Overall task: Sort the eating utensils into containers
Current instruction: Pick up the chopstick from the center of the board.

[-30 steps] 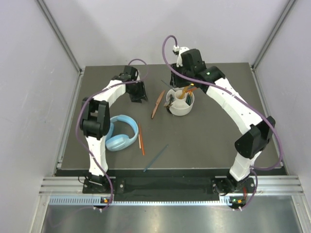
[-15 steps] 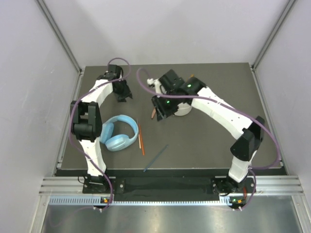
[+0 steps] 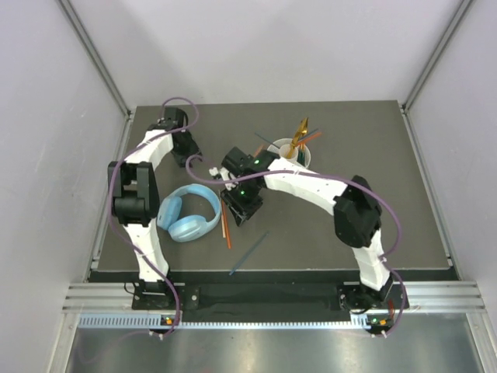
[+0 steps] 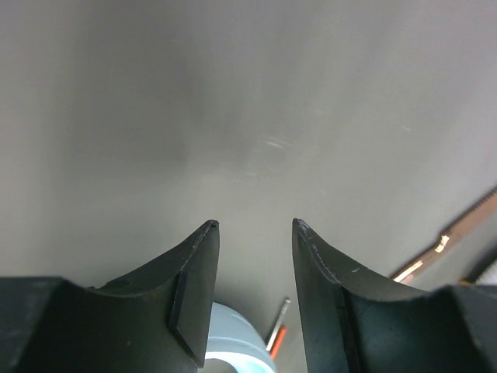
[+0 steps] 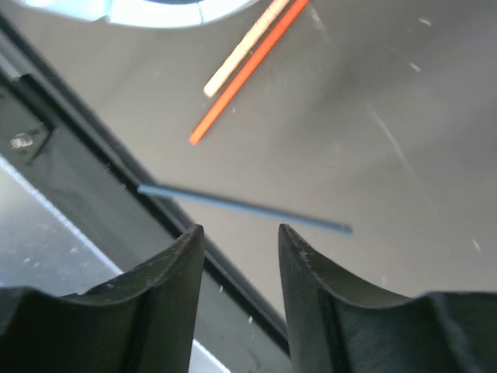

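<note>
At the table's upper left, we see the left gripper (image 4: 255, 233), its fingers apart with nothing between them. Below it lie light blue headphones (image 3: 189, 214). Just right of them, an orange and a pale chopstick lie side by side. At centre the right gripper (image 5: 239, 233) hovers near those chopsticks, fingers apart and empty. A teal chopstick (image 3: 250, 252) lies lower centre, near the front edge. Right of centre and higher, the white bowl (image 3: 307, 158) holds upright utensils, one gold (image 3: 300, 130).
</note>
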